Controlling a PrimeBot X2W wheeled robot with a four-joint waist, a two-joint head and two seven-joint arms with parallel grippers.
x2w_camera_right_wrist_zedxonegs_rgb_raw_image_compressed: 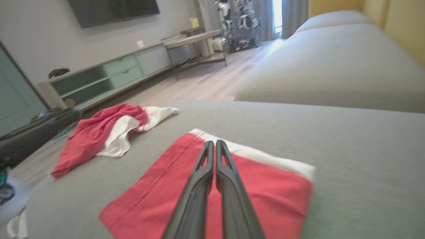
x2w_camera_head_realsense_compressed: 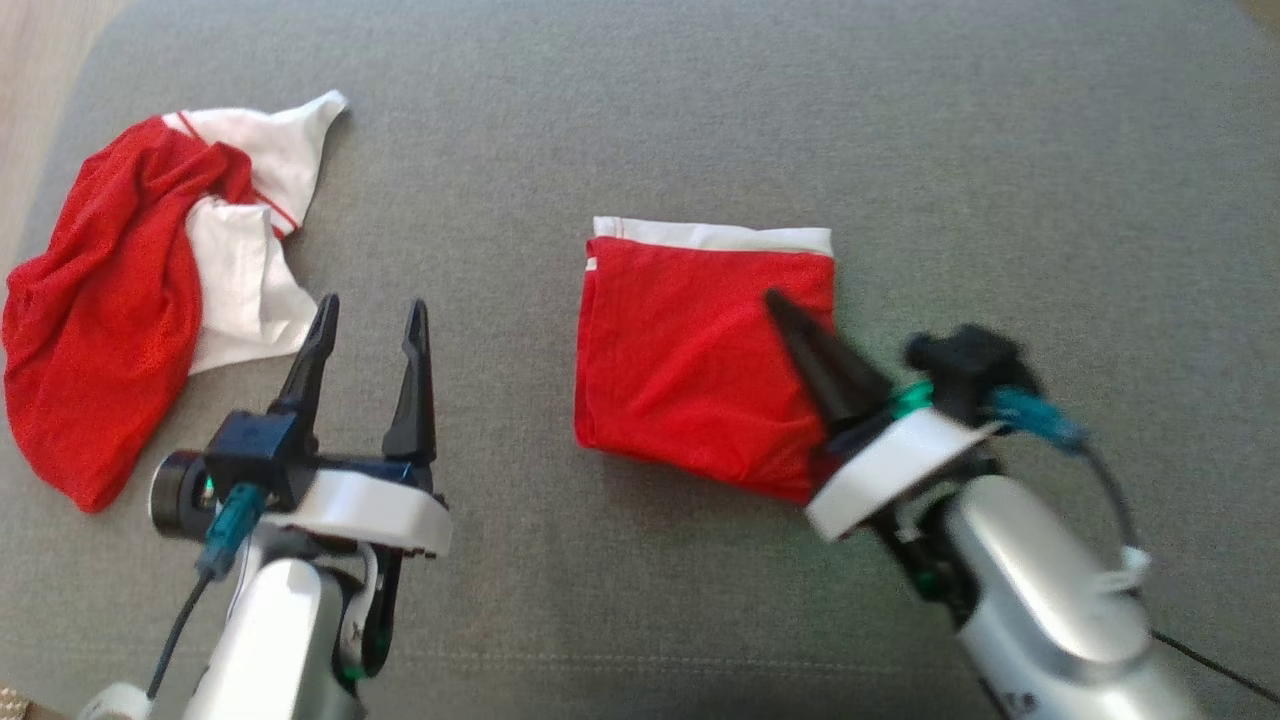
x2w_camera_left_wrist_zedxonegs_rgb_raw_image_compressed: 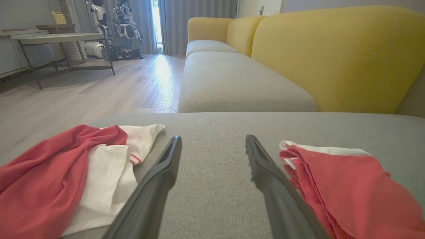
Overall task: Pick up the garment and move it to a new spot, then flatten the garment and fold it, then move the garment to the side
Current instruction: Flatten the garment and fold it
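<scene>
- Black, long-fingered right gripper (x2w_camera_head_realsense_compressed: 778, 298): its two fingers are pressed together with nothing between them. The tips are over the right part of the folded garment (x2w_camera_head_realsense_compressed: 690, 350). Whether they rest on the cloth or hang just above it I cannot tell.
- Left gripper (x2w_camera_head_realsense_compressed: 372, 303): its fingers are spread wide and empty. It hovers over bare cushion (x2w_camera_head_realsense_compressed: 700, 120), between the two garments and touching neither.
- Folded garment: a neat red rectangle in the middle of the cushion, with a white band (x2w_camera_head_realsense_compressed: 710, 237) along its far edge. The left wrist view shows several thin layers stacked at its side edge. It looks light, soft and limp, so I judge it will sag and fall open if lifted by the top layer alone.
- Where to hold: probably a pinch through all the layers at an edge. Two corners of one side, one per gripper, would be better. The right gripper would have to open first. Dragging the garment across the woven cushion may ruck the folds.
- Crumpled garment (x2w_camera_head_realsense_compressed: 110, 300): red and white, loosely heaped at the cushion's left edge, well apart from the folded one.
- Beyond: a yellow sofa (x2w_camera_left_wrist_zedxonegs_rgb_raw_image_compressed: 332, 49) stands behind the cushion. A wooden floor (x2w_camera_left_wrist_zedxonegs_rgb_raw_image_compressed: 99, 89) runs to its left, with a table (x2w_camera_left_wrist_zedxonegs_rgb_raw_image_compressed: 56, 38) far off.
</scene>
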